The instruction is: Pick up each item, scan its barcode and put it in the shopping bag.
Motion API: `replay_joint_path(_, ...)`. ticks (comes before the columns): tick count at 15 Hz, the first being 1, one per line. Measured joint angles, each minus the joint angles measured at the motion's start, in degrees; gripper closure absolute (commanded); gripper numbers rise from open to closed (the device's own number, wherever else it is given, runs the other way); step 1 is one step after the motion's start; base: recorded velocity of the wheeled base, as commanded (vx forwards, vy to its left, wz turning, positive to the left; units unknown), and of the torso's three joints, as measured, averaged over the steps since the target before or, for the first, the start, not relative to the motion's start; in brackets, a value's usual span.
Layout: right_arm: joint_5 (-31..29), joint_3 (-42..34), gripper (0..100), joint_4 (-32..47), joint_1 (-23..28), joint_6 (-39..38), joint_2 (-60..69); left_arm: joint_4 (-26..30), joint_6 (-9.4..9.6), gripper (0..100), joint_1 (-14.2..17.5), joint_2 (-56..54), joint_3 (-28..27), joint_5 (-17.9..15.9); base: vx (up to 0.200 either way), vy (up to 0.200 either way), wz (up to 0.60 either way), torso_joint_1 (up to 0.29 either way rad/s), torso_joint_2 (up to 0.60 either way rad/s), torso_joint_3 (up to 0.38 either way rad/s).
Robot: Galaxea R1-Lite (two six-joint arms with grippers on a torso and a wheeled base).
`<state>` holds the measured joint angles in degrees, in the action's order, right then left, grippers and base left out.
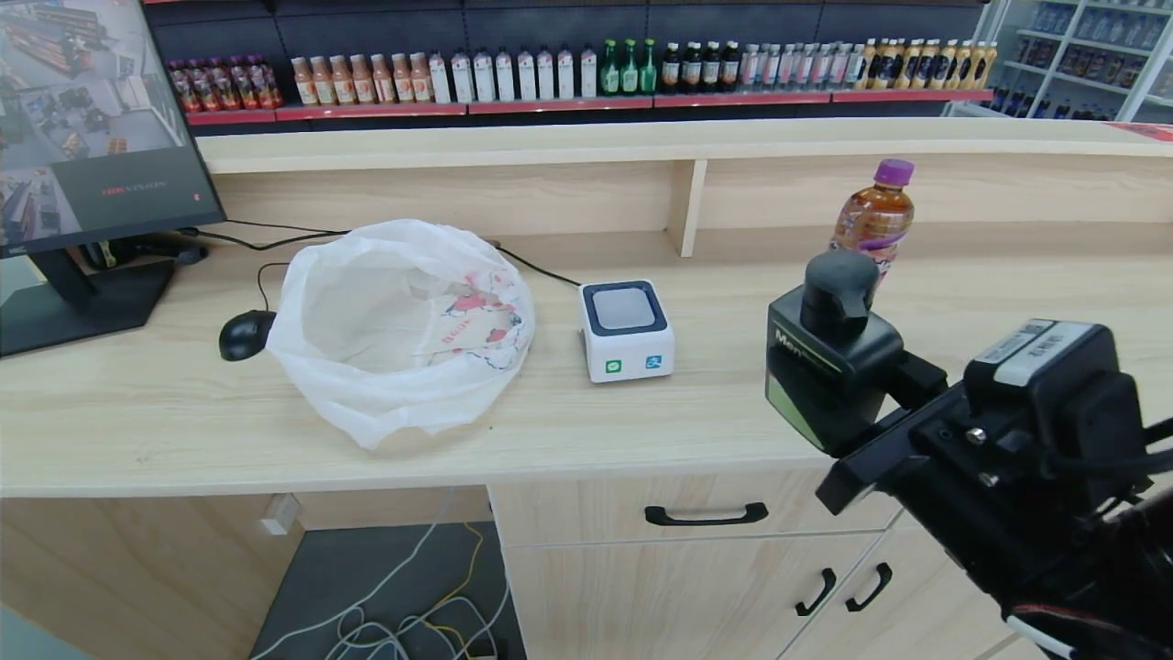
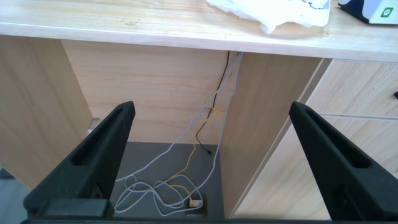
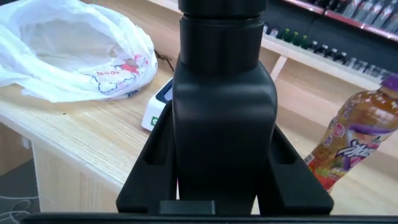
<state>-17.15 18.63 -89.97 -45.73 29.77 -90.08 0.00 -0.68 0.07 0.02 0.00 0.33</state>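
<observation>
My right gripper is shut on a black bottle with a green label, held above the counter's front edge to the right of the white barcode scanner. In the right wrist view the black bottle stands upright between the fingers. The open white shopping bag lies on the counter left of the scanner. An amber drink bottle with a purple cap stands behind the held bottle. My left gripper is open just above counter height, facing the cables.
A monitor and a black mouse sit at the counter's left. A raised shelf with a divider runs along the back. Drawers with black handles are under the counter. Loose cables lie on the floor.
</observation>
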Motion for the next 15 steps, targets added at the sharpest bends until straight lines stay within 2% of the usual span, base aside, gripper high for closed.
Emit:
replay_joint_path(2,-0.1,-0.5,100,0.0,-1.5,2.8,2.1,0.0,0.02,0,0.0,0.0,0.0,0.0,0.000,0.000,0.00,0.000,0.00,0.000)
replay_joint_path(6,0.0,-0.7,100,0.0,-9.6,8.9,4.3,0.0,0.00,0,0.0,0.0,0.0,0.0,0.000,0.000,0.00,0.000,0.00,0.000)
replay_joint_path(8,1.0,-0.6,100,0.0,-11.9,11.9,4.5,0.0,0.00,0,0.0,0.0,0.0,0.0,0.000,0.000,0.00,0.000,0.00,0.000)
replay_joint_path(11,8.5,-0.2,100,0.0,-12.6,17.2,4.4,0.0,0.04,0,0.0,0.0,0.0,0.0,0.000,0.000,0.00,0.000,0.00,0.000)
replay_joint_path(15,13.7,1.2,100,0.0,-12.7,22.2,2.8,0.0,0.00,0,0.0,0.0,0.0,0.0,0.000,0.000,0.00,0.000,0.00,0.000)
